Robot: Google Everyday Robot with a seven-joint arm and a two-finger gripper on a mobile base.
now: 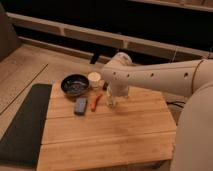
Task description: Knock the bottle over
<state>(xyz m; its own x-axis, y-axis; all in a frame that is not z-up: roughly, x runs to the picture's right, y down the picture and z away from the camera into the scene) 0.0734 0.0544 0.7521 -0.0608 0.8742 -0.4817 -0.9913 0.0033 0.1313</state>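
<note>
End effector at bottle — clear, narrow

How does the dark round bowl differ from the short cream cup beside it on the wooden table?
The dark round bowl is wide, low and near black; the short cream cup is narrower and pale. Both stand upright near the far edge of the wooden table. The gripper hangs right of the cup, at the narrow clear bottle.
</note>
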